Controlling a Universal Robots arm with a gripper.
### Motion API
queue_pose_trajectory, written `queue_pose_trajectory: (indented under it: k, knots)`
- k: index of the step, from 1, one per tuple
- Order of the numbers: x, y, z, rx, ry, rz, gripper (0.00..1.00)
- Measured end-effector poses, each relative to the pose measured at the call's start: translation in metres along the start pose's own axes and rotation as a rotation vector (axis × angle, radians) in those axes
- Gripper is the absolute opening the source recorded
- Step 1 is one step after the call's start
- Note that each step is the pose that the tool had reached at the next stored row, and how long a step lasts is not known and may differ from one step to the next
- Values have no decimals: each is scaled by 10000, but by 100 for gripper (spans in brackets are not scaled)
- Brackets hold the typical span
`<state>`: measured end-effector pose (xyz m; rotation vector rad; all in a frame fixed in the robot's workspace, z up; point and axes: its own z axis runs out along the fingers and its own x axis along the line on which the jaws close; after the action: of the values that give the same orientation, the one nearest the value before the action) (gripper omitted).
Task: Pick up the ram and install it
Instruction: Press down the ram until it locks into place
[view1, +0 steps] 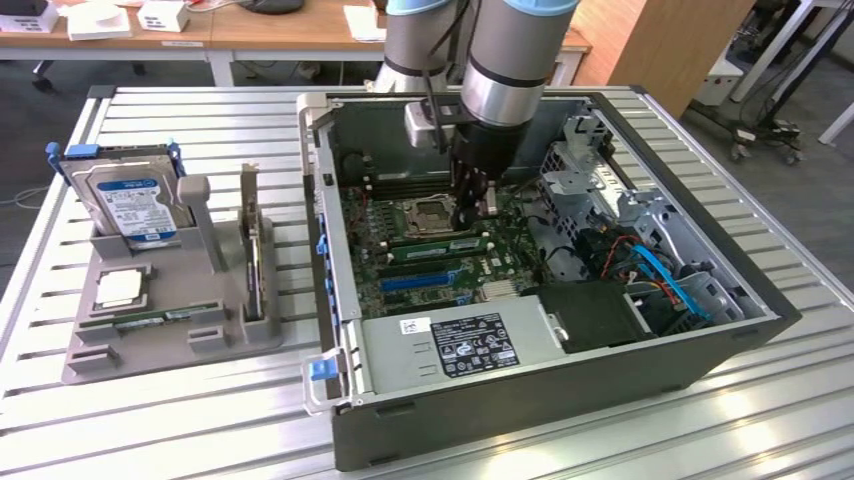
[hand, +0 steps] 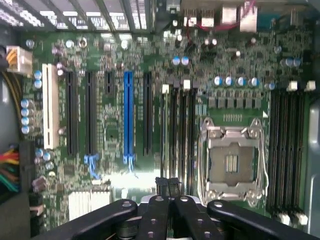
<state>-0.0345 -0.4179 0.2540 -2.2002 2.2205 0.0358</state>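
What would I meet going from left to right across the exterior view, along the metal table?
Hard drive in the grey holder → upright dark expansion card → open computer case → gripper over the motherboard → blue cables.

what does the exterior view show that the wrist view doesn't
Exterior view alone: the grey holder on the slatted table, with a hard drive, an upright dark card and a ram stick lying in it, plus the whole computer case and the arm. Wrist view alone: the blue slot and white slot seen straight on, and the shut gripper close up. Both: the green motherboard and its processor socket.
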Motion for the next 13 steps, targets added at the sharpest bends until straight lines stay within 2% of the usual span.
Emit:
queue_pose_trajectory:
  k: [9, 13]
  knots:
    - [-2, -223, -1, 0, -6, -1, 9]
    - [-2, -256, -1, 1, -6, -1, 9]
